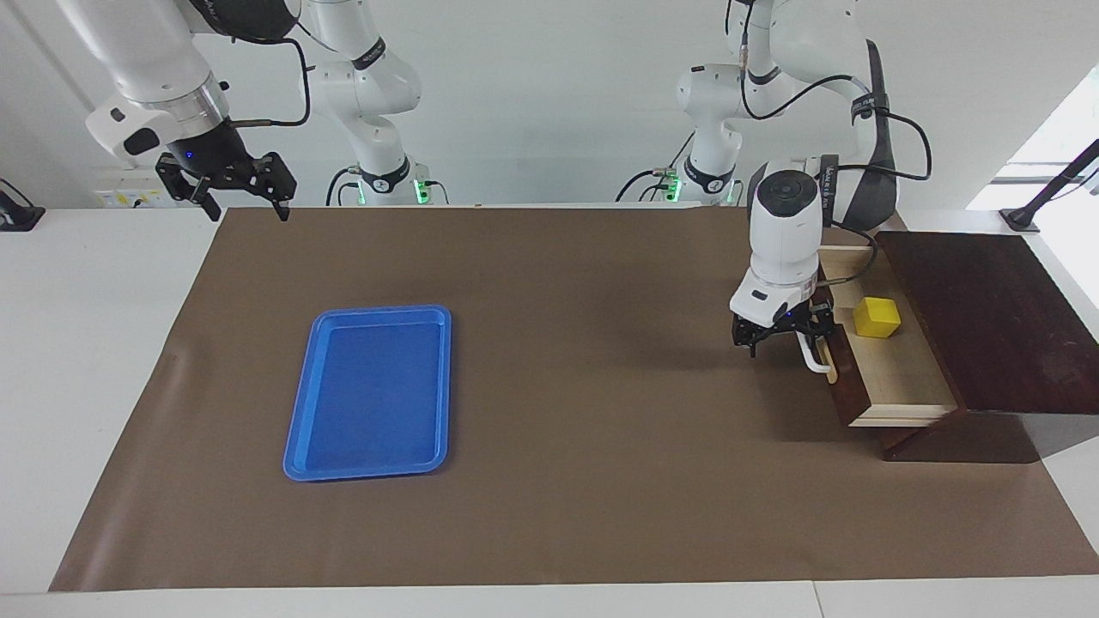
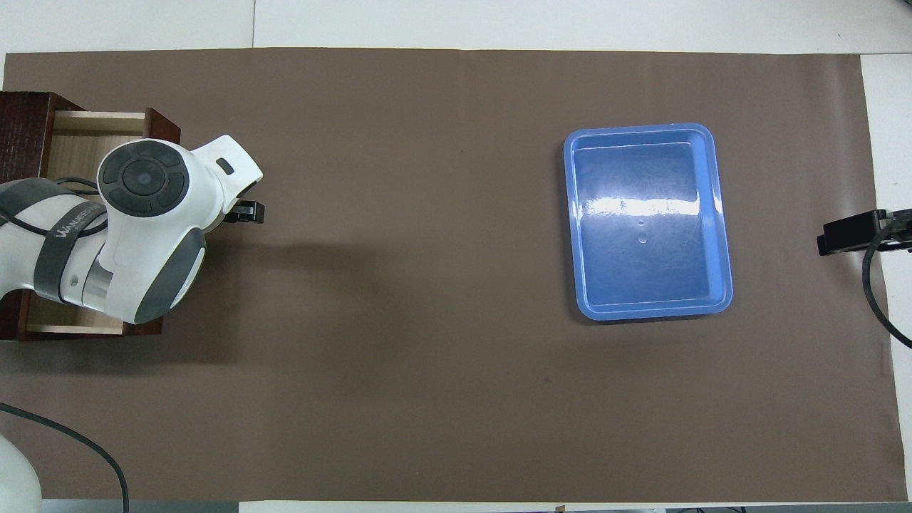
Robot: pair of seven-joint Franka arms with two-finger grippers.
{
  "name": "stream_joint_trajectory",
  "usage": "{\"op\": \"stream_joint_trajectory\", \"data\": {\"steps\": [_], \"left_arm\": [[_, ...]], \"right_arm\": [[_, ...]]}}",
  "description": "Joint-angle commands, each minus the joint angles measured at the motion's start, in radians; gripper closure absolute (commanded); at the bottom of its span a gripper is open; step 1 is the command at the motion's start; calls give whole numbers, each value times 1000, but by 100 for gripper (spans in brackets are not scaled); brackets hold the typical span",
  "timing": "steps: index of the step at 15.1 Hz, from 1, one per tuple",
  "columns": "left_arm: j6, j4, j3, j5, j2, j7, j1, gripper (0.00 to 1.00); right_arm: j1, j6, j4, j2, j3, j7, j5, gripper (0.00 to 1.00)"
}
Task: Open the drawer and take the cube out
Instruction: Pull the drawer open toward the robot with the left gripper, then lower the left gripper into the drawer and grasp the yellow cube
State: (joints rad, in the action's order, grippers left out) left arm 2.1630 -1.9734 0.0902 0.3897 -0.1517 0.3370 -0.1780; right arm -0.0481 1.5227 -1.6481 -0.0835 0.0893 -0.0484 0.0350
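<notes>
At the right of the facing view, the left gripper (image 1: 783, 336) is hanging at the drawer (image 1: 893, 378) handle with its fingers apart around the white bar; the drawer is standing open, the cube (image 1: 877, 317) lying inside. At upper left, the right gripper (image 1: 227, 184) is waiting, fingers spread, holding nothing.

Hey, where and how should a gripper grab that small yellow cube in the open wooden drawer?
Probably from straight above: the small yellow cube sits low in the open wooden drawer, whose walls block side approaches. Close on two opposite vertical faces, fingers aligned with its flat sides.
</notes>
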Motion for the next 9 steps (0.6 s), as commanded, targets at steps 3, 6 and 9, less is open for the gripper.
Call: {"op": "stream_joint_trajectory", "data": {"steps": [3,6,9], "left_arm": [[-38,53,-4,-55,-26,40,-47,0],[-67,68,-4,-57,-26,40,-40,0],[-314,327,-7,-146,-69,39,-18,0]], "right_arm": [[8,-18,5,-2,-3,9,-17,0],[8,-18,5,-1,-3,7,-17,0],[8,-18,5,-2,-3,9,-17,0]]}}
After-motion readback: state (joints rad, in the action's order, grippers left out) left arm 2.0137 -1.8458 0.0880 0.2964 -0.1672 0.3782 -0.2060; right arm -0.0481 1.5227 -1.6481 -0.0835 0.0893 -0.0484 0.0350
